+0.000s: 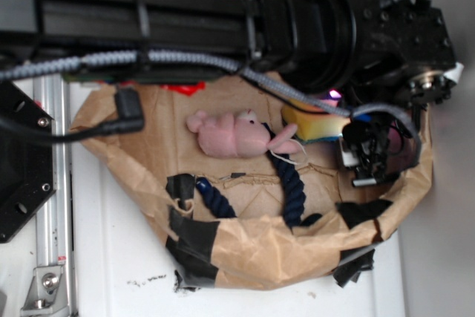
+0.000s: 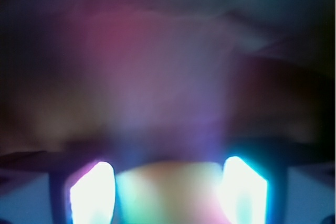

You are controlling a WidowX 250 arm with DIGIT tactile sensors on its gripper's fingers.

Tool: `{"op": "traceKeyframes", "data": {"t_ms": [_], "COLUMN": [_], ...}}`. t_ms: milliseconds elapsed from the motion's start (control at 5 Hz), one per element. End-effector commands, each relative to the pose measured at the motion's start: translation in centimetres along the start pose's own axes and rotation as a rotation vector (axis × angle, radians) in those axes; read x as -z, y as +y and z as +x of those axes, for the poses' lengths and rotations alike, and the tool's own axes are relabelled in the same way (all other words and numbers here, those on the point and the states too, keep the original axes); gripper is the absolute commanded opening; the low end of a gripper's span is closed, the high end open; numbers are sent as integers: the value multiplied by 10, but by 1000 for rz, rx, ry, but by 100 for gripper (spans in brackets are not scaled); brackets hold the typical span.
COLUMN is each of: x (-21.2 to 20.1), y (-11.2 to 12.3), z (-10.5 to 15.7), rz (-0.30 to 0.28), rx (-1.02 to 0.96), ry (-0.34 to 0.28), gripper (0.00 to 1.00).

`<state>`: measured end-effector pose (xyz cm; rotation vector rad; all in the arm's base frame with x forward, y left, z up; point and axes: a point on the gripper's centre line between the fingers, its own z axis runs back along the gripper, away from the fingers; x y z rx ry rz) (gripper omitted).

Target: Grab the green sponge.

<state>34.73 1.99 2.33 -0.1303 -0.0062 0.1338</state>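
The green sponge point(image 1: 315, 125), yellow on top with a green edge, lies at the back right of the brown paper nest point(image 1: 252, 246), partly under the black arm. My gripper point(image 1: 364, 150) hangs right beside it, at its right end. The wrist view is badly blurred and glaring. Still, it shows the sponge point(image 2: 170, 190) filling the whole gap between the two bright fingers point(image 2: 92, 195), so the gripper point(image 2: 168, 192) is shut on it with both pads against its sides.
A pink plush pig point(image 1: 230, 135) lies just left of the sponge. A dark blue rope point(image 1: 293, 187) curls in front of it. Black tape point(image 1: 189, 246) patches the paper rim. A black cable plug point(image 1: 128, 113) hangs at the left.
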Motion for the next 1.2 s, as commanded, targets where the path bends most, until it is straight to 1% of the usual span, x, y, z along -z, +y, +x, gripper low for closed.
{"op": "traceKeyframes", "data": {"t_ms": [0,200,400,600,800,1000], "x": [-54,-94,-143,-156,-155,-148], "y": [4,4,6,6,4,6], "z": [-10,-25,-48,-60,-72,-73], "rz": [-2,38,77,135,156,151], "rx": [70,115,111,69,85,90], "ry": [-40,-90,-221,-205,-170,-127], "gripper": [0,0,0,0,0,0]}}
